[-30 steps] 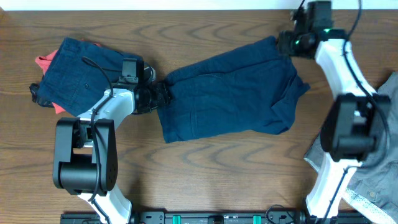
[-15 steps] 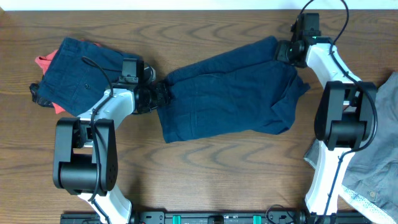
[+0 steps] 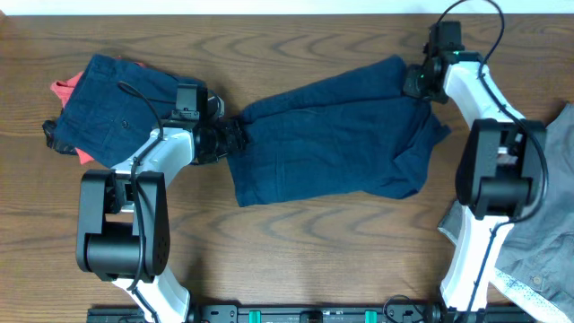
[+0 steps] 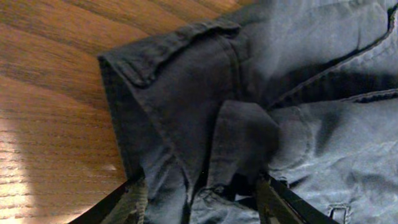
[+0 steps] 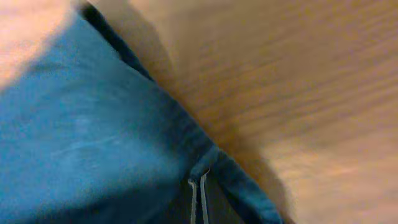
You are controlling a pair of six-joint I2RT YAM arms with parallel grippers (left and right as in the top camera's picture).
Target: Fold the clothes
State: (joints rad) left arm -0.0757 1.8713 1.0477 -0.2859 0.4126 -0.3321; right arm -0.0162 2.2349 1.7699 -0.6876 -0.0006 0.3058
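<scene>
Dark navy shorts (image 3: 332,135) lie spread across the middle of the table. My left gripper (image 3: 235,135) is open at their left edge. In the left wrist view its fingers (image 4: 134,202) straddle a bunched fold of the waistband (image 4: 242,143) without pinching it. My right gripper (image 3: 416,82) is at the shorts' far right corner. In the right wrist view the right gripper (image 5: 197,199) is shut on the blue hem (image 5: 236,174). Another navy garment (image 3: 117,103) lies folded at the far left on a coral-red one (image 3: 63,90).
A light grey garment (image 3: 547,224) lies heaped at the right edge beside the right arm's base (image 3: 498,179). The left arm's base (image 3: 206,317) stands at the front left. Bare wood table (image 3: 305,260) shows in front of the shorts.
The right gripper has come down onto the shorts' far right corner and closed on the hem. The left arm and the shorts' left edge have not moved.
</scene>
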